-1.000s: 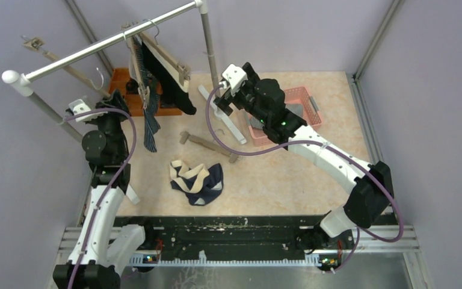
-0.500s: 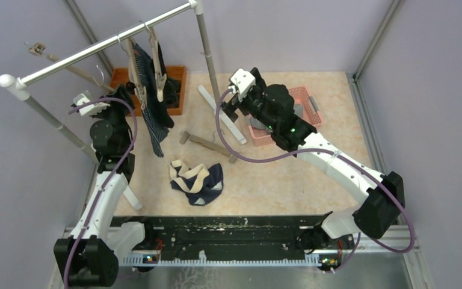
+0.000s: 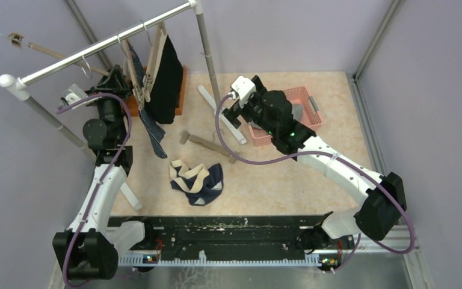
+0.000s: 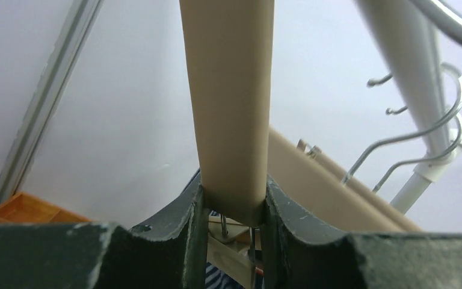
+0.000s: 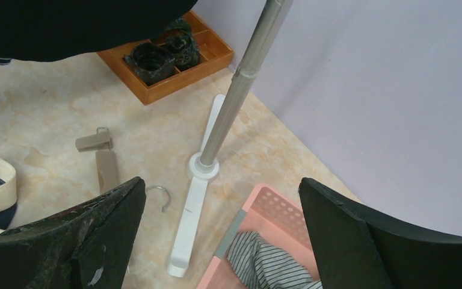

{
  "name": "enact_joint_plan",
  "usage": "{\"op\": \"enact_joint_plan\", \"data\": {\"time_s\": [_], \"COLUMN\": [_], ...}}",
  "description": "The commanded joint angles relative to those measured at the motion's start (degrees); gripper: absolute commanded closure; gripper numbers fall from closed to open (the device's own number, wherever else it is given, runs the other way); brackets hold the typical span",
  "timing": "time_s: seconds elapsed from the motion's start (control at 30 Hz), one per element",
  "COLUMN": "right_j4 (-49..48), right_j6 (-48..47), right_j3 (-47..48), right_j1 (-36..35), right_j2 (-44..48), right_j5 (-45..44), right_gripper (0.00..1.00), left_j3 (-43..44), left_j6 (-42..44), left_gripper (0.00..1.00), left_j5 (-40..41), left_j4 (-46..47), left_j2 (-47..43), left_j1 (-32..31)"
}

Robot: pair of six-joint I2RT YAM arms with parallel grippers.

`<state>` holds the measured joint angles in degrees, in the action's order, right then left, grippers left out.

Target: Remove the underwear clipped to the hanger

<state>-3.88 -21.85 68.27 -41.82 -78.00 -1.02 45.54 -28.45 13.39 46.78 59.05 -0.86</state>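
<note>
Marbled tabletop point(image 3: 301, 174) | left jaws lifted higher, clamping hanger point(image 4: 228, 102) | black underwear point(image 3: 168, 78) swung round | right jaws gaping

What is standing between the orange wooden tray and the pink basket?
The right wrist view shows it best: the clothes rack's white foot and its upright pole stand between the wooden tray and the pink basket.

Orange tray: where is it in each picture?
Top view: the orange tray is at the back, peeking out behind the hanging black underwear.
Left wrist: bottom-left corner.
Right wrist: near the top, left of middle.
Shared landmark: the clothes rack.
</note>
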Motion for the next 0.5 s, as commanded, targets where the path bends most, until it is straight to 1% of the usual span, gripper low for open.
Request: {"op": "enact_joint_plan", "data": {"time_s": [0.0, 0.13, 0.23, 0.33, 0.47], "right_j4": [-3.56, -3.68, -3.99, -4.21, -4.74], "right_j6": [0.49, 0.49, 0.53, 0.26, 0.22], "right_j3": [0.75, 0.82, 0.64, 0.68, 0.73], "right_j1": [0.12, 0.21, 0.21, 0.17, 0.16], "right_j2": [-0.12, -0.53, -0.67, -1.04, -1.76], "right_j5": [-0.33, -0.02, 0.02, 0.07, 0.01], "right_gripper": [0.01, 0.01, 0.02, 0.02, 0.02], "left_j3": [6.46, 12.09, 16.97, 19.03, 19.97], "left_j6": [-0.46, -3.75, -6.22, -8.59, -9.83], "left_gripper": [1.0, 1.0, 1.0, 1.0, 1.0], "left_j5": [-3.44, -7.23, -11.74, -14.91, -16.55], "left_j4": [-0.02, -7.78, -14.7, -18.11, -20.65], "left_j2": [0.98, 2.85, 5.37, 6.73, 6.83], "left_j1": [0.97, 4.52, 7.43, 9.55, 10.52]}}
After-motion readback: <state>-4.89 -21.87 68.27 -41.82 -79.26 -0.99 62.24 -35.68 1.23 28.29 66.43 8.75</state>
